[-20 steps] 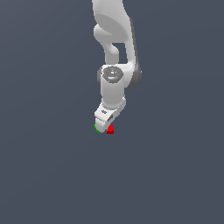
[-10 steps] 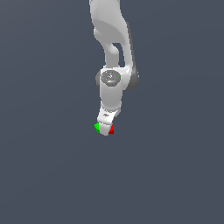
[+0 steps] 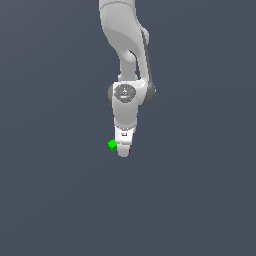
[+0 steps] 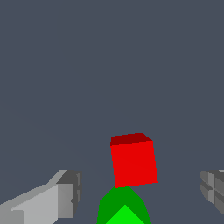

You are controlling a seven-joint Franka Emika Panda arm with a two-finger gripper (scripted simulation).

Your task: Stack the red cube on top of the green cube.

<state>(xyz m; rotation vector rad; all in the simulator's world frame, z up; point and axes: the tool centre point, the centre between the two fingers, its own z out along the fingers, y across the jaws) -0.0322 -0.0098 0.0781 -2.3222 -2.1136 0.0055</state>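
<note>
In the wrist view the red cube lies on the grey floor between my two fingers, clear of both. The left finger and right finger stand wide apart, so my gripper is open. The green cube sits right next to the red one at the picture's edge; I cannot tell whether they touch. In the exterior view my gripper hangs low over the cubes. The green cube shows on its left, and only a sliver of the red cube shows on its right.
A flat dark grey floor lies all around. The white arm rises straight up above the cubes.
The gripper has come down over the two cubes. It now hides most of the red cube in the exterior view. The cubes have not moved.
</note>
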